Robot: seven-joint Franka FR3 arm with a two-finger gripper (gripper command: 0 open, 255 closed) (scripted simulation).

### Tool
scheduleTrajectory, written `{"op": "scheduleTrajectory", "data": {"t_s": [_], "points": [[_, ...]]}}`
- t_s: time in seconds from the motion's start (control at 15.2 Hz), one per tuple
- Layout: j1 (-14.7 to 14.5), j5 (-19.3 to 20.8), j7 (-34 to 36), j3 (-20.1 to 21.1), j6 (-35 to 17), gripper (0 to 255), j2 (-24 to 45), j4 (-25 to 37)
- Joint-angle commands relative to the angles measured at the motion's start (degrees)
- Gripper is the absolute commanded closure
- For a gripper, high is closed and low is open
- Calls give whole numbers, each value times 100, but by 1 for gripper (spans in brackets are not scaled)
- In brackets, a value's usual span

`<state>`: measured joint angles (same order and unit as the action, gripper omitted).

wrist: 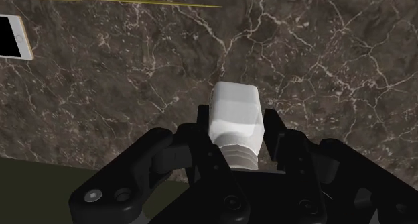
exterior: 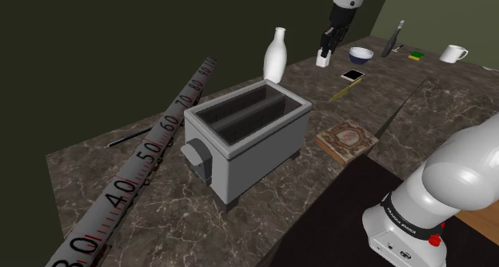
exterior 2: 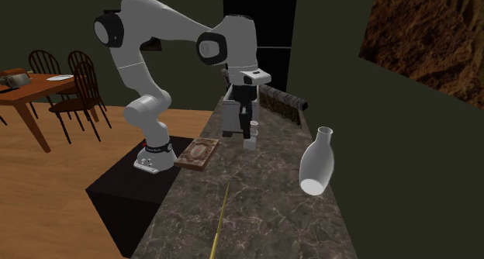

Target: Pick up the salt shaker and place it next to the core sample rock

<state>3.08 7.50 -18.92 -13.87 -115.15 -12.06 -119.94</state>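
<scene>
Clasping the white salt shaker [wrist: 233, 115], black tool [wrist: 238, 122] above marbled counter [wrist: 134, 75]

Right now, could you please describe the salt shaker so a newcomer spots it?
Start at the grey toaster on the marble counter, then look between the tall white bottle and blue bowl. The salt shaker is the small white piece clasped in the black gripper.

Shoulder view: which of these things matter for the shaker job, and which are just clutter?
Job:
white salt shaker, clasped in the gripper
long piece with the numbered scale behind the toaster, possibly the core sample rock

Clutter:
toaster, white vase, book, bowl, phone, mug
</scene>
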Motion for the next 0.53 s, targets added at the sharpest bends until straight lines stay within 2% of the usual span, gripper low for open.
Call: {"op": "scheduleTrajectory", "data": {"t_s": [0.0, 0.46], "points": [[-3, -5, -12, 6, 156, 255, -16, 137], [-15, -26, -49, 27, 693, 255, -39, 653]]}}
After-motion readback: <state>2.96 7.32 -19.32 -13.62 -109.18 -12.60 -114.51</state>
